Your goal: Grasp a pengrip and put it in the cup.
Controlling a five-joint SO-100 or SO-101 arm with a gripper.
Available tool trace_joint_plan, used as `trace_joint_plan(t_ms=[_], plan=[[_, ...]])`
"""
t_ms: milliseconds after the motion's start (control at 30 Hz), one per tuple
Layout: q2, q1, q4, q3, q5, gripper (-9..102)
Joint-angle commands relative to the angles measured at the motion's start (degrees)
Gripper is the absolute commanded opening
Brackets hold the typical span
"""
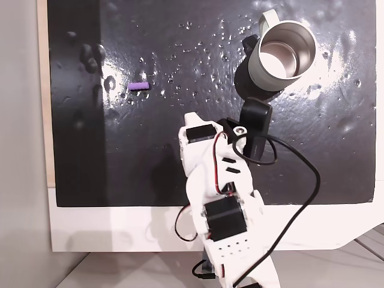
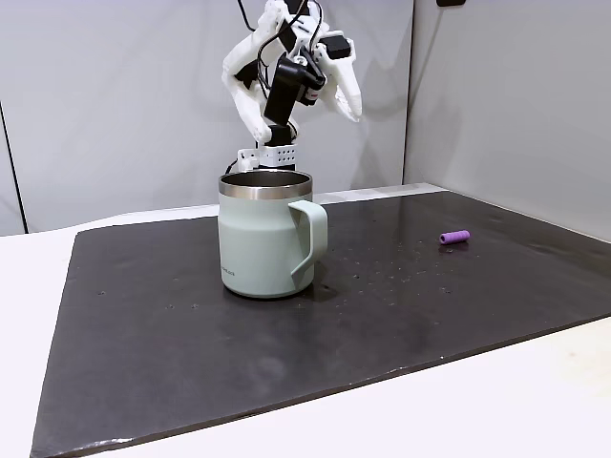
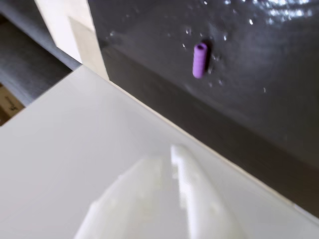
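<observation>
The gripper (image 2: 344, 81) is raised high above the black mat (image 2: 477, 315), well apart from everything that lies on it. In the fixed view from the front its white fingers (image 2: 348, 95) hang down toward the right of that view. They look close together, but whether they are pressed shut or a little spread I cannot tell, and nothing is seen between them. In the wrist view two blurred white fingers enter from the bottom edge, so this view does not settle it either.

The pengrip (image 1: 138, 86) lies flat on the mat, alone. In the fixed view from above it is toward the left edge of the mat, on the far side from the arm's base. The cup (image 1: 282, 55) stands upright near the far right corner in the same view, so the two are well apart (almost half the width of the mat is between them). From the gripper the pengrip lies forward and to the left in that view. Its long axis runs left to right there, about parallel to the far edge of the mat. In the wrist view the pengrip (image 3: 199, 60) stands nearly vertical in the picture, near the top.

I judge that the coming move depends on lowering over the pengrip with the fingers across its short width. The inside of the cup (image 2: 265, 234) shows nothing in it.
</observation>
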Motion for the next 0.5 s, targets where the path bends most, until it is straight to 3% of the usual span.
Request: trace_joint_plan(t_ms=[0, 100, 467], plan=[[-10.2, -3.0, 6.4, -16.5, 4.9, 4], [-19.2, -4.0, 12.0, -27.3, 7.9, 9], [-38.8, -4.3, 10.0, -38.4, 12.0, 25]])
